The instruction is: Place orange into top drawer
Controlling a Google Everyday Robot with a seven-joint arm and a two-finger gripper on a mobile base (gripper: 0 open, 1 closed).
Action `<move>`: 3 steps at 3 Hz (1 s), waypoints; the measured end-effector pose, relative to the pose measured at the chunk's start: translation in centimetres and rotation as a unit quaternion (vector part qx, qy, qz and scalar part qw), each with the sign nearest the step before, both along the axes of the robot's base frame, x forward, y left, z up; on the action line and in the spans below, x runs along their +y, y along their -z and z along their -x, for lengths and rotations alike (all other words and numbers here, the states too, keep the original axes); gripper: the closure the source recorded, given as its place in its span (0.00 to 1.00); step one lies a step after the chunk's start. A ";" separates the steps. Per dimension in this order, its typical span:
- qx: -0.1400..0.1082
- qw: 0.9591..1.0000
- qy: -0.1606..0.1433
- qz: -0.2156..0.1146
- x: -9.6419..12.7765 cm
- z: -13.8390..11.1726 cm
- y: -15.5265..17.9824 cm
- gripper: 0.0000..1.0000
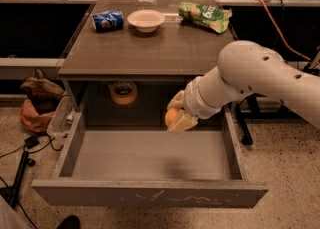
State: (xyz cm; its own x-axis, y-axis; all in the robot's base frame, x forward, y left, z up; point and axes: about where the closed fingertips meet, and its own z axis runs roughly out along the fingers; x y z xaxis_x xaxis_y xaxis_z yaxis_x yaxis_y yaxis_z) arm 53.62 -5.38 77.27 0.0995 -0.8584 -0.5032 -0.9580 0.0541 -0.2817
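Note:
The orange (pixel 171 117) is a small round fruit held between my gripper's pale fingers (pixel 181 123). My gripper (pixel 175 115) is shut on it, at the end of my white arm coming in from the right. It hangs just above the back right part of the open top drawer (pixel 150 155), a wide shallow grey box with a flat bottom. The drawer's front panel (pixel 150 193) shows pale scratches.
On the grey table top (pixel 150 48) lie a blue can (pixel 107 20), a white bowl (pixel 145 20) and a green snack bag (pixel 206 15). A tan tape roll (pixel 123 92) sits in the shelf behind the drawer. A brown bag (pixel 37 100) and cables lie on the floor at left.

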 end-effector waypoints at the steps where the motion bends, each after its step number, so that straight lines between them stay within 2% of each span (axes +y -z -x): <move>1: -0.005 1.000 -0.002 -0.006 1.1 -0.7 1.6 1.00; 2: -0.001 1.000 -0.002 -0.024 4.2 -2.0 7.3 1.00; 3: -0.020 0.999 0.021 -0.016 6.6 -4.4 12.0 1.00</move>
State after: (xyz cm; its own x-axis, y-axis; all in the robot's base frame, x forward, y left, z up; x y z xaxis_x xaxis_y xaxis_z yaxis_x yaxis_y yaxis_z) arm 57.98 1.24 65.22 0.0850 -0.8452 -0.5276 -0.9425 0.1036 -0.3178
